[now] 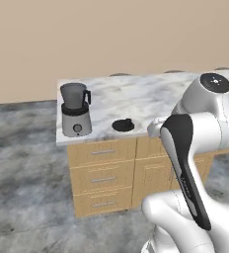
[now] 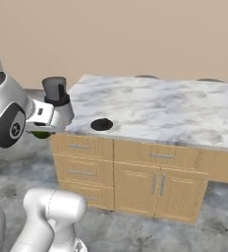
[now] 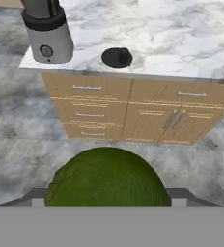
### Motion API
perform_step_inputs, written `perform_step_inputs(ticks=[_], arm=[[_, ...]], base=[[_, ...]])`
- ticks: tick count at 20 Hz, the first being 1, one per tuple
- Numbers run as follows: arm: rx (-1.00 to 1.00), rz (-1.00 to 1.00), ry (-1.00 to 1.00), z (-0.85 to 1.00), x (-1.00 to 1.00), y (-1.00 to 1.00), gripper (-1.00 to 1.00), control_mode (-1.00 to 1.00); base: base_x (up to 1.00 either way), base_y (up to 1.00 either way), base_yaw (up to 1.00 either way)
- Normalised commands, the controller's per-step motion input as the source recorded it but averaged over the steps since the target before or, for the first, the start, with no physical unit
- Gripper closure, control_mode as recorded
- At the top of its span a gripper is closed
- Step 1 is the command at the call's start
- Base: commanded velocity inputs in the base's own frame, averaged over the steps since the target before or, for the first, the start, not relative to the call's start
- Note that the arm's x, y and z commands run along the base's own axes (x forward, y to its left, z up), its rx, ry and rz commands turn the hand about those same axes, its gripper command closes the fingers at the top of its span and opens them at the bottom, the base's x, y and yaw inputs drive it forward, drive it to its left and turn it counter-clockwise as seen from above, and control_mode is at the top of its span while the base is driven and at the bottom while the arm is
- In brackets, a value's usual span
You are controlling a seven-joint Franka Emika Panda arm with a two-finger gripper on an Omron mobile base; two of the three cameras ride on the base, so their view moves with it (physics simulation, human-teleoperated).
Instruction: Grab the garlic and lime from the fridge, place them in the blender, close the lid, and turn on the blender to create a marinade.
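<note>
- Between the fingers of the gripper (image 3: 106,205), nearest the hand camera, sits the lime (image 3: 106,178); the jaws stand wide and pinch it from both sides. From the right base camera a sliver of green (image 2: 41,134) shows under the hand.
- Ahead of the held fruit and higher up lies the counter (image 3: 181,43), well apart from the hand.
- On its near edge rests the lid (image 3: 117,57), flat, off the jar.
- Just beyond and to the left in the hand view stands the blender (image 3: 46,31), upright, mouth uncovered; the carry likely turns on rising up and over it.
- Count: one lime, one lid, one blender, one arm. Whether garlic already lies in the jar can't be told.
</note>
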Motion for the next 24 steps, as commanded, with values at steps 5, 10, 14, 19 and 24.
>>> perform_step_inputs(ticks=[5,10,14,19,24], arm=[[0.0,0.0,0.0,0.0,0.0,0.0,1.0,1.0],[0.0,0.0,0.0,0.0,0.0,0.0,1.0,1.0],[0.0,0.0,0.0,0.0,0.0,0.0,1.0,1.0],[0.0,0.0,0.0,0.0,0.0,0.0,1.0,1.0],[0.0,0.0,0.0,0.0,0.0,0.0,1.0,1.0]], base=[[0.59,0.97,-0.21],[0.07,0.1,0.03],[0.55,0.0,0.01],[0.65,0.0,0.0],[0.43,0.0,0.0]])
